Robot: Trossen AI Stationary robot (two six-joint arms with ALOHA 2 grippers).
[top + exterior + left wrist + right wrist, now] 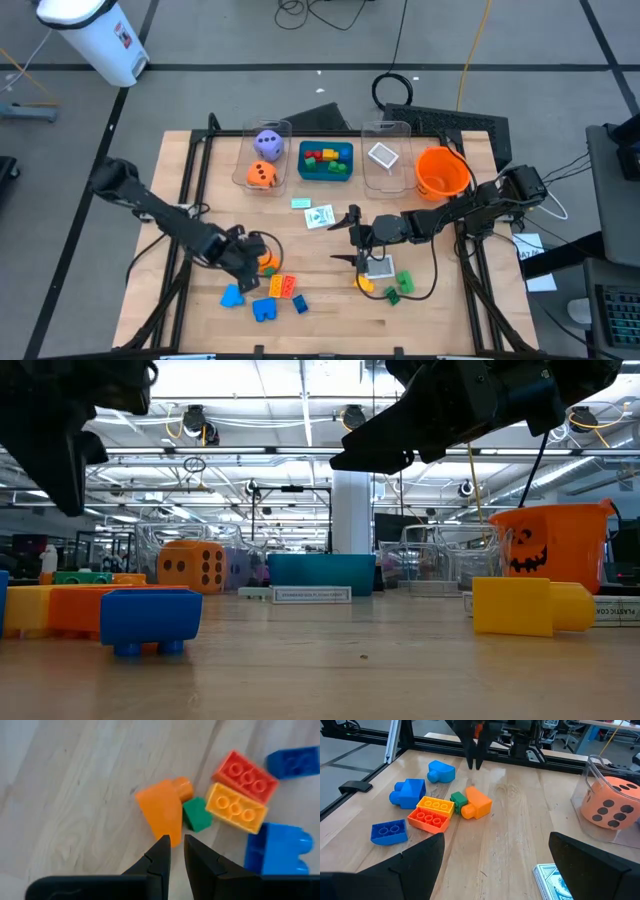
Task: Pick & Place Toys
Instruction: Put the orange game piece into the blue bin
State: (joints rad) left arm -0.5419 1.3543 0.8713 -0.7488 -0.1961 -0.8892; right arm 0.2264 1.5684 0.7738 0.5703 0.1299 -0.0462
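Note:
My left gripper (177, 842) hangs slightly open above an orange brick (162, 810) that lies on the table by a small green brick (196, 815), a yellow brick (235, 807), a red brick (246, 774) and blue bricks (277, 849). The right wrist view shows its fingers (476, 760) pointing down, clear of the wood, with nothing between them. My right gripper (350, 238) stands open near mid-table, above and beside a white card (378, 265), a yellow brick (366, 284) and green bricks (402, 283).
At the far side stand a clear bin (285, 130) with a purple die (267, 143) and an orange die (262, 175), a teal tray (345, 172) of bricks, a second clear bin (385, 135) and an orange bowl (442, 172). Picture cards (320, 216) lie mid-table.

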